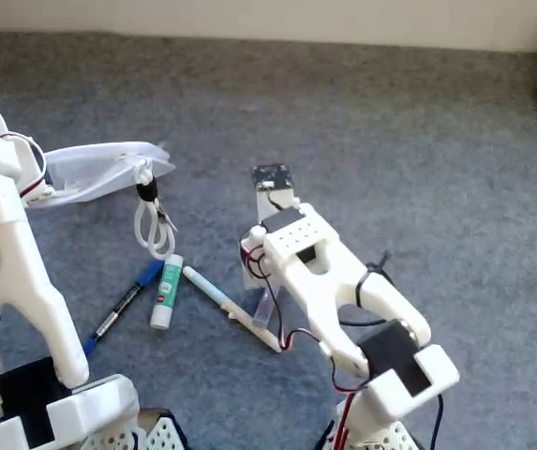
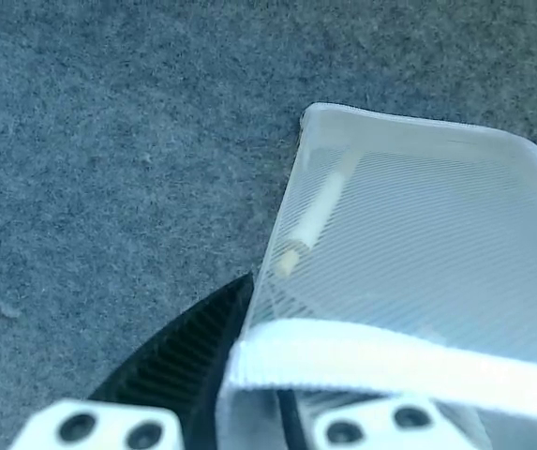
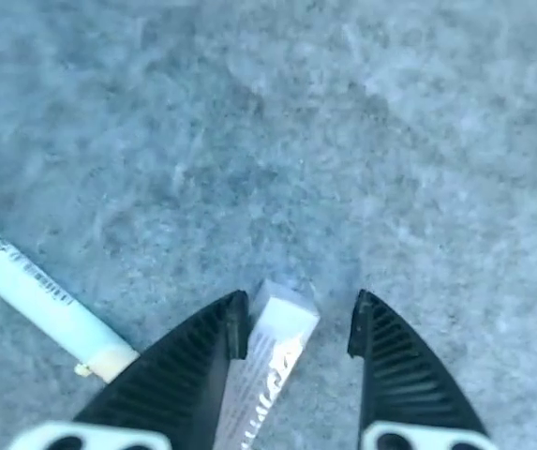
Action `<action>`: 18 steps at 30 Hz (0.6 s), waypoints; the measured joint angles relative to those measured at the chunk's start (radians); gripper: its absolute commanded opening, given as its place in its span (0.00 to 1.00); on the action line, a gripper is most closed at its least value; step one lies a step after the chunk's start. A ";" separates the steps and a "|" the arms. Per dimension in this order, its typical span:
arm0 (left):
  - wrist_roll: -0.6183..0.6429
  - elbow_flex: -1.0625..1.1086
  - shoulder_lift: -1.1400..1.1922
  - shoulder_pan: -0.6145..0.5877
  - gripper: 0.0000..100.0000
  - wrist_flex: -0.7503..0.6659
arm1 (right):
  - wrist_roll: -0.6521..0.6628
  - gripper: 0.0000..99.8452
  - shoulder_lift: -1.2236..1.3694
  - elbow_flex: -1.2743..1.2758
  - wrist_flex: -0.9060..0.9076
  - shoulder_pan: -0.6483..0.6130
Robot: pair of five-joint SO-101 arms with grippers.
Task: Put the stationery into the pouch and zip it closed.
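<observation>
Pickup stage: right gripper (image 3: 298, 302) straddles a white eraser (image 3: 277, 342), jaws parted, not yet clamped. Next it should pinch, then carry toward ten o'clock, where left gripper (image 1: 45, 187) clamps the pouch (image 1: 104, 169).

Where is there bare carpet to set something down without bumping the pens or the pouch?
Widest bare carpet lies beyond the right arm, toward the far edge. Another strip lies beyond the pouch. Crowded between the arms: blue pen, glue stick and pale pen, close together near the cord.
</observation>
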 measured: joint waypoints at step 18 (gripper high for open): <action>0.000 0.000 0.000 0.000 0.01 0.000 | 0.000 0.04 0.038 -0.020 0.002 0.005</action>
